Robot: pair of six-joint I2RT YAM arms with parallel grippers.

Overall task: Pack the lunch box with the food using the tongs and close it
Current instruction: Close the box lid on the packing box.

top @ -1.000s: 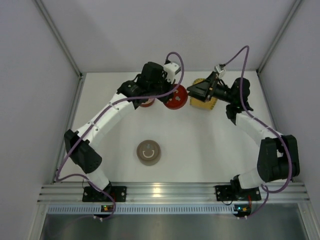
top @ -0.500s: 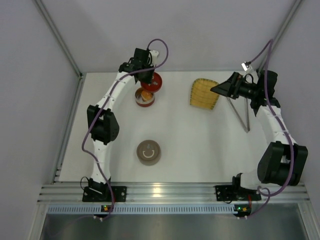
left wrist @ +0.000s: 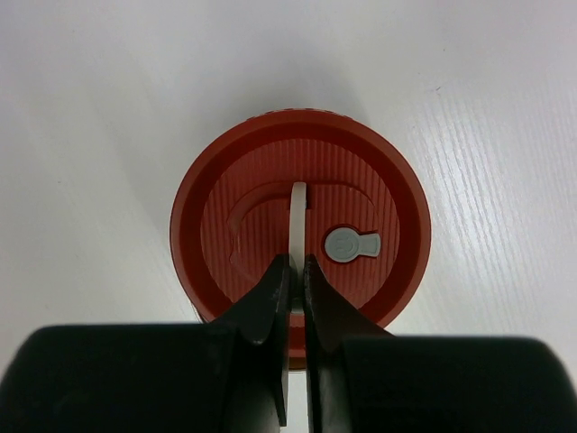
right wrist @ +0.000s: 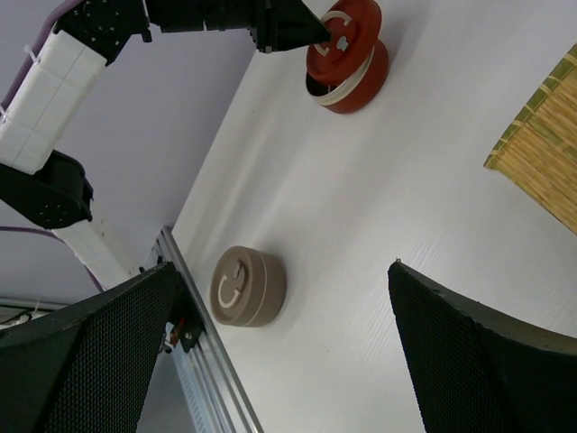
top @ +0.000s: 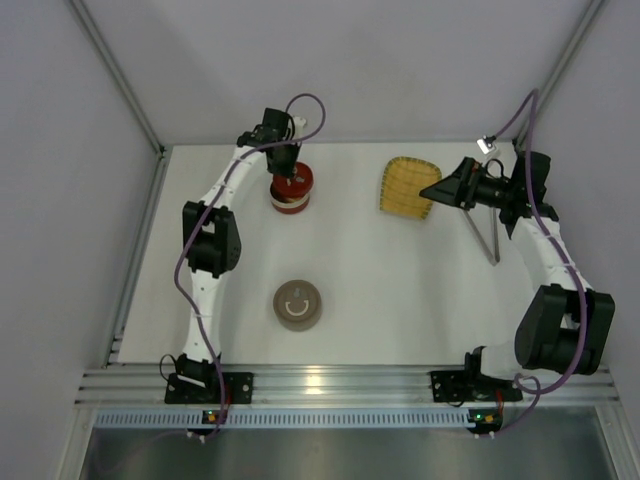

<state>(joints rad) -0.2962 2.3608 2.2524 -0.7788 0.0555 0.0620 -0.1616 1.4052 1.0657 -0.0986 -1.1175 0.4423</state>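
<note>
The red round lunch box [top: 292, 196] stands at the far left of the table. Its red lid [left wrist: 361, 180] rests on it, slightly askew in the right wrist view, where the lid [right wrist: 345, 36] leaves a dark gap over the base [right wrist: 362, 86]. My left gripper [left wrist: 297, 262] is shut on the lid's upright white handle [left wrist: 298, 212]; in the top view the left gripper [top: 289, 165] hangs just above the box. The food is mostly hidden. The tongs [top: 490, 240] lie on the table at the right. My right gripper [top: 432, 190] hovers open and holds nothing, between the tongs and the tray.
A yellow woven tray [top: 407, 187] lies at the far right, just left of the right gripper. A beige round tin [top: 298, 304] with its lid on sits near the middle front, also in the right wrist view as the tin [right wrist: 245, 287]. Grey walls close in the table.
The left gripper carried the red lid from beside the box onto it, covering most of the orange food. The right arm drew back from the tray to the right; the tongs now lie uncovered.
</note>
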